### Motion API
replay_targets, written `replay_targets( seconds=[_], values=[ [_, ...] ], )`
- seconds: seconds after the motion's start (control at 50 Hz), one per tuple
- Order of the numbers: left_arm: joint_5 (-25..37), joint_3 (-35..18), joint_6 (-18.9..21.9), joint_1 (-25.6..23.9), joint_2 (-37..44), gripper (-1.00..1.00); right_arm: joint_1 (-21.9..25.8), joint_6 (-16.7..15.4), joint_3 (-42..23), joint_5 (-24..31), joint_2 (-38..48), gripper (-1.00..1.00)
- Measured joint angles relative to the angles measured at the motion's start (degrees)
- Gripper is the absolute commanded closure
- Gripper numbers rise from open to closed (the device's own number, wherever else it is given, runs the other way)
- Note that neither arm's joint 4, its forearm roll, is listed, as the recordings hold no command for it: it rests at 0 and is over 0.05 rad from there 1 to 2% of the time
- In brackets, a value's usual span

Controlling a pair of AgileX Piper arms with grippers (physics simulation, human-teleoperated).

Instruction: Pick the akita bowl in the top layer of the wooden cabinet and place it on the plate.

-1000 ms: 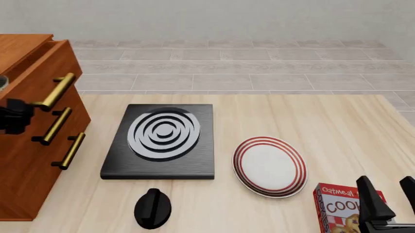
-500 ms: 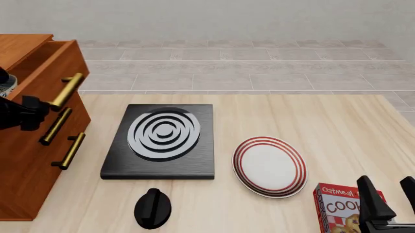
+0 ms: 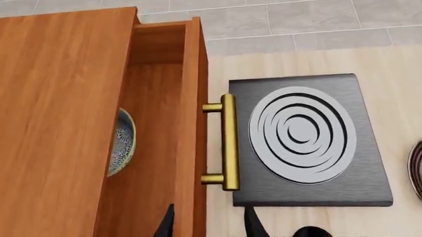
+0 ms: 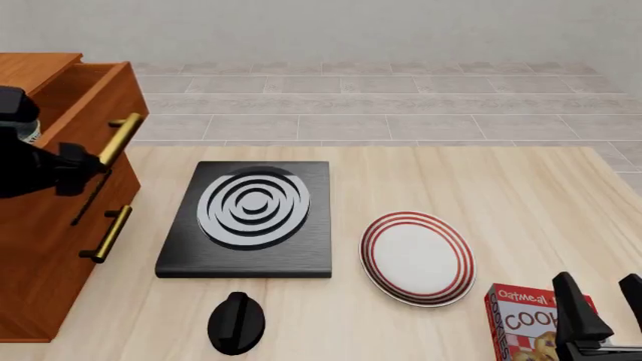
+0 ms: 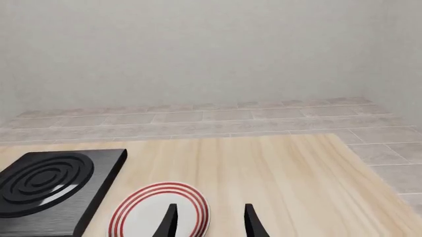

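The wooden cabinet [image 4: 40, 248] stands at the table's left, its top layer [image 4: 86, 98] pulled partly out. In the left wrist view the akita bowl [image 3: 122, 147] lies inside the drawer, half hidden under the cabinet's top board. My left gripper [image 4: 86, 169] is open at the lower end of the brass handle [image 3: 228, 143]. Its fingertips [image 3: 168, 223] straddle the drawer's front panel. The plate [image 4: 416, 258] lies right of centre with nothing on it. Near the front right corner my right gripper [image 4: 602, 301] hangs open over the table, holding nothing.
A black square stove [image 4: 251, 218] with white rings lies between cabinet and plate. In front of it sits a black knob-shaped object [image 4: 237, 323]. An oatmeal cookie box [image 4: 524, 323] stands right beside my right gripper. Two lower drawers are shut.
The top drawer has slid further out to the right, and my left gripper moved with it. The left arm now covers the bowl in the front view. The right arm has not moved.
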Motion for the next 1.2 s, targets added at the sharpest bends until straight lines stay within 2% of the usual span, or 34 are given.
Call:
replay_targets(
  seconds=[0.5,0.76,1.2],
  values=[
    [2.26,-1.17,-4.86,-4.31,2.6,-1.0,-0.1,0.45,0.11,-0.76,0.59,-1.0],
    [3.41,-2.41,-8.23,-8.61,3.62,-1.0,-0.13,0.56,0.08,-0.68,0.45,-1.0],
    [3.99,-3.97,-11.21,-14.85,5.37,-1.0,-0.2,0.42,-0.03,-0.03,-0.19,-1.0]
  ],
)
